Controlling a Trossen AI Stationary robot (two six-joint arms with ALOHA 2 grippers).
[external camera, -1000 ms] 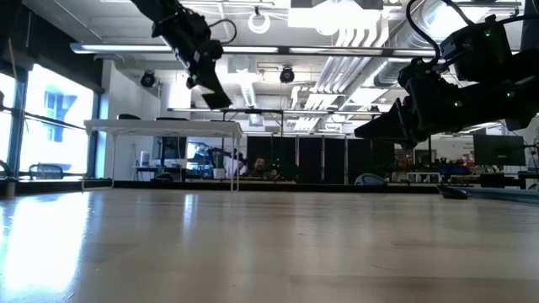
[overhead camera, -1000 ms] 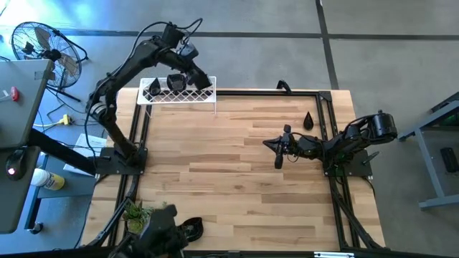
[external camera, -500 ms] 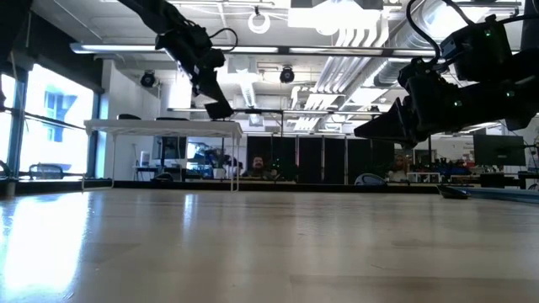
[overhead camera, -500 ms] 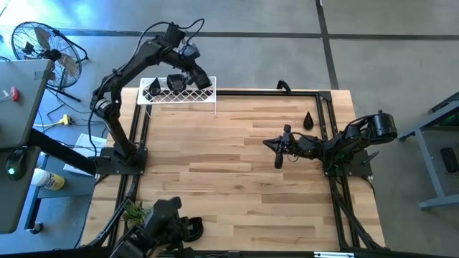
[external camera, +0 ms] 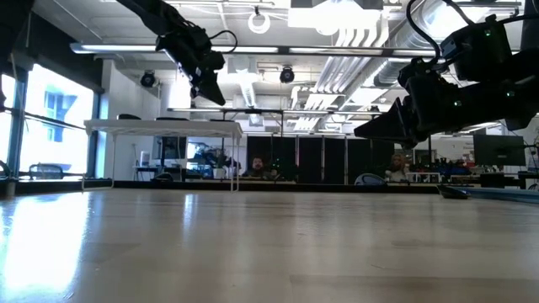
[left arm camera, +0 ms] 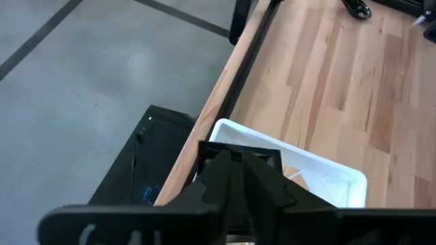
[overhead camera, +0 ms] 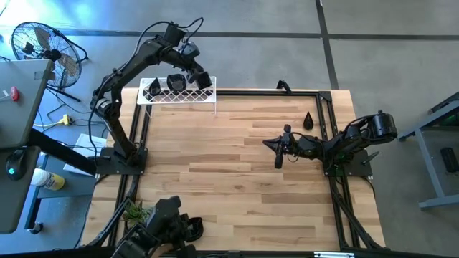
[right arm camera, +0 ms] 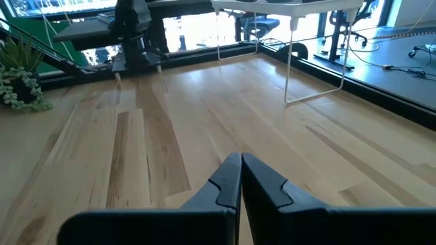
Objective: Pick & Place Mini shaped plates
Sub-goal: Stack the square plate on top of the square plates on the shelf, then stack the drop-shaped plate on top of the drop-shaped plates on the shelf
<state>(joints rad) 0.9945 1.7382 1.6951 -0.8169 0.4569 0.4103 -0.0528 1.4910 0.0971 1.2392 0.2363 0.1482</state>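
Note:
My left gripper (overhead camera: 196, 76) hovers over the right end of the white wire rack (overhead camera: 179, 97) at the table's far left corner, its fingers slightly apart. A square black mini plate (overhead camera: 204, 79) lies on that end of the rack, right at the fingertips (left arm camera: 238, 148). Two more black plates (overhead camera: 176, 82) (overhead camera: 151, 89) rest on the rack's top. A teardrop plate (overhead camera: 308, 120) stands on the table at the right. My right gripper (overhead camera: 276, 145) waits shut and empty, low over the table's right half. My left gripper slants down over the square plate's rim (left arm camera: 238, 147) from the far left side. Its own fingers (left arm camera: 262, 187) cover the spot, so I cannot tell whether they touch the plate. The plate rests on the rack's right end (left arm camera: 320, 173).
A small green plant (overhead camera: 133, 212) and a black robot arm are at the near left edge. Black frame rails (overhead camera: 326, 107) run along the table's sides. Bare wood (overhead camera: 229, 165) fills the table's middle. A fan (overhead camera: 43, 46) stands off the table.
My left gripper sank a little toward the rack with the square plate, which went from tilted to nearly level. In the low view the plate hung below the fingertips half a second ago and now no longer shows there.

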